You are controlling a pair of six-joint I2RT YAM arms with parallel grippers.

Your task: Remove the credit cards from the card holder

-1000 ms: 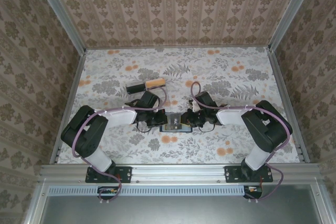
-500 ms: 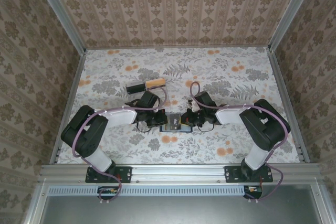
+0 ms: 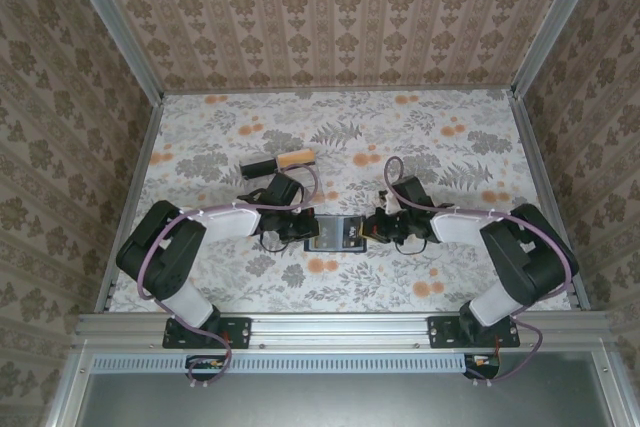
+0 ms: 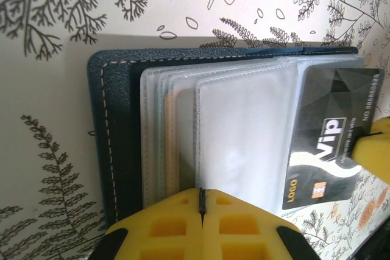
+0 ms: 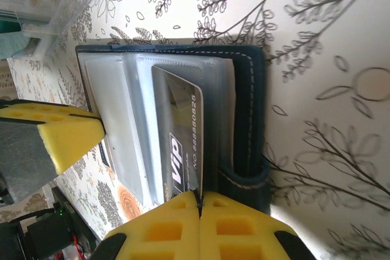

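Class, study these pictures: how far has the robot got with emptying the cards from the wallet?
Done: the card holder lies open on the table. In hand: the left gripper pinches its clear sleeves while the right gripper, shut on the black card, has it partly out. Left: freeing that card, then the tan-orange card, still inside a sleeve.

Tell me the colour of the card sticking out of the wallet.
The card is black with pale print; left wrist view shows it best.
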